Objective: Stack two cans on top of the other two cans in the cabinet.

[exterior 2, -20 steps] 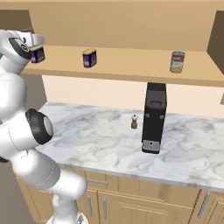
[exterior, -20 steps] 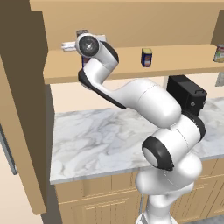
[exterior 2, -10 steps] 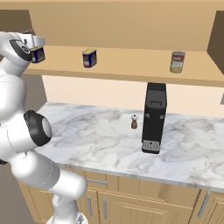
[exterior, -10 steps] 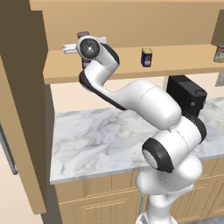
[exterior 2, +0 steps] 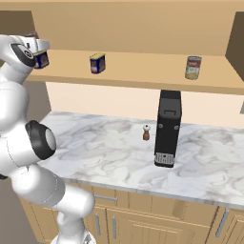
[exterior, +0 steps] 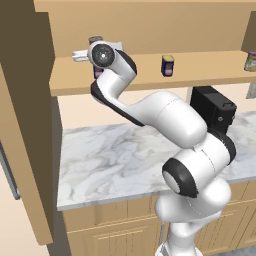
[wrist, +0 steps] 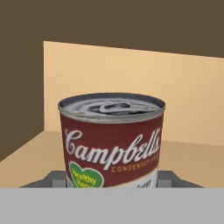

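Closest to us, a metal can (wrist: 112,142) with a red-and-white paper label and ribbed pull-tab lid stands upright, long axis vertical, logo facing the hand camera. Our gripper's (wrist: 112,180) grey fingers (wrist: 56,178) sit either side of its base, seemingly clamped on it. It's at the left end of the tan wooden cabinet shelf (exterior: 145,75), with a short dark blue can (exterior 2: 41,59) just below.

A blue can (exterior 2: 97,63) and a red-topped can (exterior 2: 192,67) stand well apart on the cabinet shelf (exterior 2: 138,76); another blue can (exterior 2: 41,59) seems half-hidden.

Bare shelf (exterior 2: 143,71) between blue can (exterior 2: 97,63) and tall can (exterior 2: 193,67)
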Controlling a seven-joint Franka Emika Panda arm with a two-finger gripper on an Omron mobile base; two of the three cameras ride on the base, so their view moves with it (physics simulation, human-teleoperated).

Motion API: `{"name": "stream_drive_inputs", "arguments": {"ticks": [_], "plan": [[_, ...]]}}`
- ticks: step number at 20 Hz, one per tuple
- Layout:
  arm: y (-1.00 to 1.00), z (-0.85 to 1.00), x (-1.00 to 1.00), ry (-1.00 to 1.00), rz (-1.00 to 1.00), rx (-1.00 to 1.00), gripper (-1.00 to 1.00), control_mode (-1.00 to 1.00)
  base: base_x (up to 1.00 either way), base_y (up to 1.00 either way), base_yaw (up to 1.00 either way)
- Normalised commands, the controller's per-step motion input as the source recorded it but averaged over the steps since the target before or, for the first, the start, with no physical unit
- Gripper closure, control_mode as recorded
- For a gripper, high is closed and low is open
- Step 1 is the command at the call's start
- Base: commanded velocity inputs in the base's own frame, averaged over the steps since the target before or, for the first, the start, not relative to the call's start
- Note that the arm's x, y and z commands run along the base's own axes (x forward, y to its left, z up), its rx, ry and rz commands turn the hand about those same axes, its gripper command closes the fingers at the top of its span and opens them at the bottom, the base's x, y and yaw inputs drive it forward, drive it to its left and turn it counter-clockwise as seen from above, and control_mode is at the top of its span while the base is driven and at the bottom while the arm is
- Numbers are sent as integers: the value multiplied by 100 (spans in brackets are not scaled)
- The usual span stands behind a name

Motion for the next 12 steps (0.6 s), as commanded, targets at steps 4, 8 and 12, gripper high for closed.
{"name": "stream_drive_inputs", "arguments": {"ticks": [4, 8, 12], "plan": [[0, -16, 0, 1, 0, 0, 100, -100, 0, 0, 0], [0, -17, 0, 0, 0, 0, 100, -100, 0, 0, 0], [0, -18, 0, 0, 0, 0, -100, -100, 0, 0, 0]]}}
